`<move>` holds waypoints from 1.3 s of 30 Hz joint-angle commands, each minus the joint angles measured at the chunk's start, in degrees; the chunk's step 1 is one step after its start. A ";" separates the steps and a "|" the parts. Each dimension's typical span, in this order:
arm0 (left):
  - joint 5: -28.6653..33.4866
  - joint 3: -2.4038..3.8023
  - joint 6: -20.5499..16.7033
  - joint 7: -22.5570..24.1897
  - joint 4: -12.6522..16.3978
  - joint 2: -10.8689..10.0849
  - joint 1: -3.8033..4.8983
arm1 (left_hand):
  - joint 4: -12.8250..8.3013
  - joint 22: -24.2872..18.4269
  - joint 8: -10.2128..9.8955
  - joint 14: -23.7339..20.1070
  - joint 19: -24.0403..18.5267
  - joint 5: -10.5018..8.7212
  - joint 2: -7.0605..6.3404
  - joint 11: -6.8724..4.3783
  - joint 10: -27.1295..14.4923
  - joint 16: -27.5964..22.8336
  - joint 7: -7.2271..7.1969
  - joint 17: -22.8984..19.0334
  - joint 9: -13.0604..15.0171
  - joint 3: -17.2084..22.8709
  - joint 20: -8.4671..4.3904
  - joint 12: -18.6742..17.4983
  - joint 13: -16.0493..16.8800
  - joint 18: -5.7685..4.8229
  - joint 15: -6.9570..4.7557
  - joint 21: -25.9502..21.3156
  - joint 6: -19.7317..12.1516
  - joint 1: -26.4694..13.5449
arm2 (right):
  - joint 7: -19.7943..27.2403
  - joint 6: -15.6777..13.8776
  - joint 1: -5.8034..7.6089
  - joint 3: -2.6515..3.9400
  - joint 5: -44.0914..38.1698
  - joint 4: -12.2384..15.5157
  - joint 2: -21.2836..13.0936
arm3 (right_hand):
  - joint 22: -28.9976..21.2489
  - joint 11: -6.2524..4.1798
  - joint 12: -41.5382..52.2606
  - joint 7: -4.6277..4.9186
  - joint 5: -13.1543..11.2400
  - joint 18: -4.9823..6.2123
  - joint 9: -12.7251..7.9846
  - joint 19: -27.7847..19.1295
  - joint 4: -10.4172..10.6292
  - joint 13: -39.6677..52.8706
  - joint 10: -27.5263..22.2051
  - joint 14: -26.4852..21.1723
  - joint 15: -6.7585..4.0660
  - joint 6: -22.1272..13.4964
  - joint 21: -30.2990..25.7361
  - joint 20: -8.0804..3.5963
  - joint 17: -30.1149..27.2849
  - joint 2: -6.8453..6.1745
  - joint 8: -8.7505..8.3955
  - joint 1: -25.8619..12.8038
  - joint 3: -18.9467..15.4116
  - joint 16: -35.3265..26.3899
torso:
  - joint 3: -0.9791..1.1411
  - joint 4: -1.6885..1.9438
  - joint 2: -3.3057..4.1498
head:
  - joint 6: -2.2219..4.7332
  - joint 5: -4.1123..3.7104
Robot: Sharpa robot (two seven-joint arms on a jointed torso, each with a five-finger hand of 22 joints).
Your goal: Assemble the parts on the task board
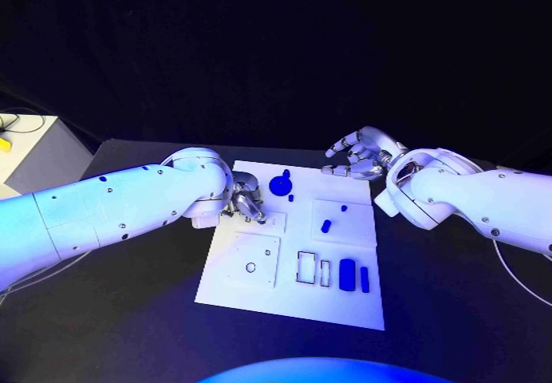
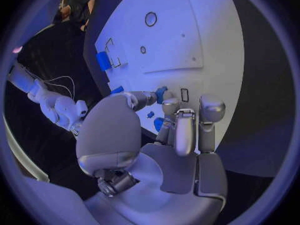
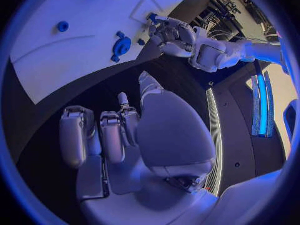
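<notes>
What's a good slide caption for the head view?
Left hand works at the white task board; right hand hovers by its far corner.

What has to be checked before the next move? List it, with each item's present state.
1. Left hand at the task board: ok. Its fingers are over the board's left part.
2. Left hand's hold on a part: ok. A small blue piece is pinched between its thumb and finger.
3. Right hand clear of the work: ok. It is over the black table beyond the board's far edge, fingers apart and holding nothing.
4. Rectangular slots free: ok, they look empty.
5. Round blue part untouched: ok. It is on the board, apart from both hands.
</notes>
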 commanded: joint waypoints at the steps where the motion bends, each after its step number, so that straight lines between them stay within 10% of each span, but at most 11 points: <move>1: 0.18 -0.02 -2.45 0.17 1.02 -0.56 -0.15 | -11.67 0.21 -0.10 3.69 0.45 0.31 0.07 -0.04 0.68 0.31 -0.13 7.71 0.07 11.32 -0.02 0.34 0.19 -0.84 -0.48 0.36 0.76 -0.29 | 0.28 0.69 -0.04 0.00 -0.54 0.07 -0.09 | 9.31 0.07 -0.05 -0.04 0.32 0.36 -0.09 2.40 -0.07 6.27 -0.35 5.97 0.20 0.22 -0.18 0.30 14.72 0.53 -0.23 -0.09 0.37 0.00 | -0.03 0.06 -0.04 | -0.15 -0.13; 24: -0.13 0.03 -15.05 3.46 6.26 -4.95 -1.58 | -12.01 1.94 -0.47 4.04 1.60 0.66 -0.44 -0.35 1.80 0.61 -0.45 8.46 0.08 11.85 -0.26 0.65 0.92 -1.15 -0.77 1.34 1.74 -0.57 | 0.31 0.65 -0.35 0.00 -0.53 0.10 -0.48 | 9.29 0.07 0.01 -0.04 0.40 0.37 -0.12 2.40 -0.10 6.26 -0.33 5.96 0.19 0.26 -0.25 0.29 14.69 0.53 -0.33 -0.24 0.47 -0.02 | 0.05 0.20 -0.07 | -0.65 -0.14; 39: -2.33 -0.01 -16.07 5.24 4.64 -4.31 -3.47 | -12.00 2.23 -0.59 4.08 1.81 0.56 -0.49 -0.41 1.68 0.63 -0.50 8.51 0.05 12.03 -0.32 0.40 0.49 -1.21 -0.82 1.51 1.90 -0.61 | 0.32 0.66 -0.39 0.00 -0.53 0.17 -0.58 | 9.29 0.07 0.01 -0.04 0.40 0.37 -0.12 2.40 -0.10 6.26 -0.33 5.96 0.19 0.26 -0.25 0.29 14.69 0.53 -0.33 -0.24 0.47 -0.02 | 0.06 -0.03 0.03 | -0.73 -0.19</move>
